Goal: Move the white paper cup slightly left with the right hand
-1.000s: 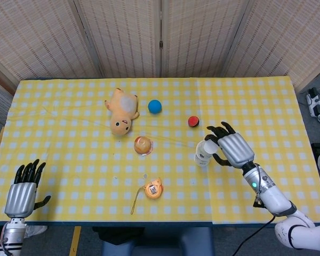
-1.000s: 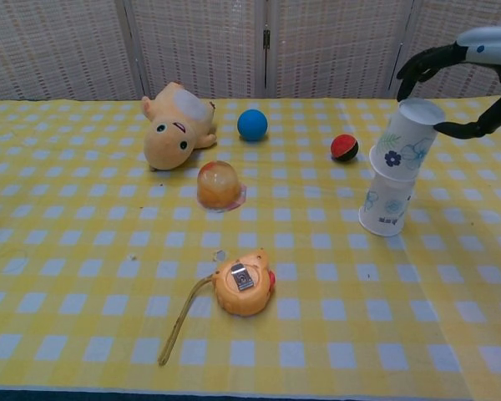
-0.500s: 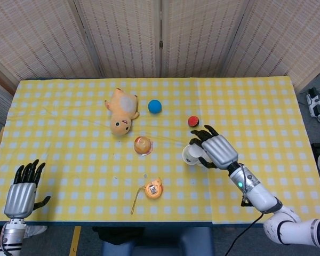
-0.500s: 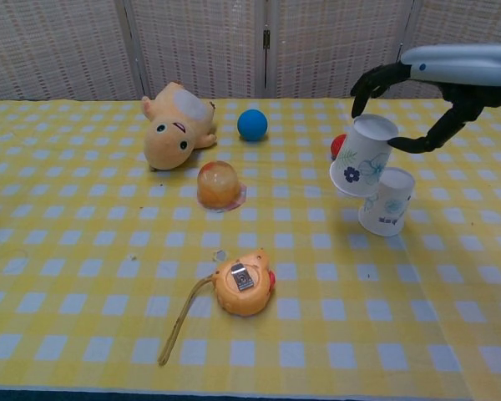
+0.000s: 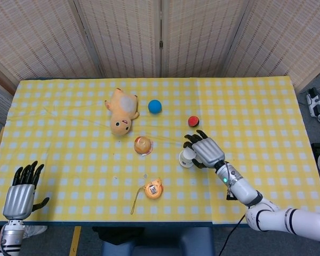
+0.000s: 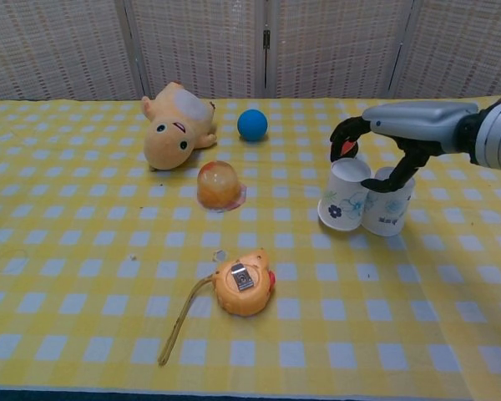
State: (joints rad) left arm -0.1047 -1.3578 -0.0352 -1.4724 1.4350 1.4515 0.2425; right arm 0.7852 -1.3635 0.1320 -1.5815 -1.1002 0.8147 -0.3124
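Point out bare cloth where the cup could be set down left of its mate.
Free: the cloth between the held white paper cup and the jelly cup, and the patch right of the tape measure. Crowded: the second cup and the right hand.

The right hand [image 5: 205,151] has a ribbed silver-grey metal back and black fingers [image 6: 347,130]. Its wrist is a silver cylinder with a small green light, leading into a glossy white forearm. The left hand [image 5: 20,195] has the same silver back and black fingers.
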